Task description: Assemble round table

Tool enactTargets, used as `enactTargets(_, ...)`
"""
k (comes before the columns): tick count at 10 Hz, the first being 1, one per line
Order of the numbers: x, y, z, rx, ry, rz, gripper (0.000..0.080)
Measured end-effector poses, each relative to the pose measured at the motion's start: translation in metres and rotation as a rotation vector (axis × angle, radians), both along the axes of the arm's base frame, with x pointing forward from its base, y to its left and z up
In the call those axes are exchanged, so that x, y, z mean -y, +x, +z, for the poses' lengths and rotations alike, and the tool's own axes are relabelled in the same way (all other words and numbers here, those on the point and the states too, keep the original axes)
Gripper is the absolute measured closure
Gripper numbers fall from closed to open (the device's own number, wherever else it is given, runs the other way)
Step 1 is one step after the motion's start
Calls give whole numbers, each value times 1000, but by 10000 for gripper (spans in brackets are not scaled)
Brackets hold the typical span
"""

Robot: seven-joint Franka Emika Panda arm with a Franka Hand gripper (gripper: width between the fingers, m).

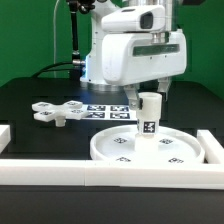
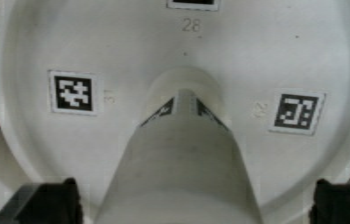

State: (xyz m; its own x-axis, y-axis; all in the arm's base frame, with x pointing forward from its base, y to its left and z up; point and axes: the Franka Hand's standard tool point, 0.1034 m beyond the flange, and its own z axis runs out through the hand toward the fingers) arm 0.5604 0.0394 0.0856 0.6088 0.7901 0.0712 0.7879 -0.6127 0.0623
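Note:
The round disc (image 1: 110, 158) lies flat at the table's front, tags up. The short cylindrical leg (image 1: 149, 116) stands upright on its middle. My gripper (image 1: 150, 96) is right above the leg, its fingers down on either side of the leg's top. In the wrist view the leg (image 2: 186, 150) fills the space between the dark fingertips (image 2: 56, 205), with a small gap on each side, so my gripper (image 2: 190, 208) is open. The disc (image 2: 154, 50) lies behind it. The cross-shaped base piece (image 1: 58, 111) lies on the black table to the exterior view's left.
The marker board (image 1: 108, 111) lies flat behind the disc. White border rails run along the front (image 1: 60, 177), the exterior view's right (image 1: 212, 150) and left (image 1: 5, 135). The robot's white body stands behind.

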Motion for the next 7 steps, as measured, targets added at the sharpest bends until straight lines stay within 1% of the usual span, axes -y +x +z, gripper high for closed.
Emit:
enactTargets(4, -5, 7, -4, -7, -101, 427, 151)
enactTargets(6, -7, 6, -6, -17, -146, 614, 151)
enactTargets(7, -3, 6, -6, -19, -154, 658, 151)
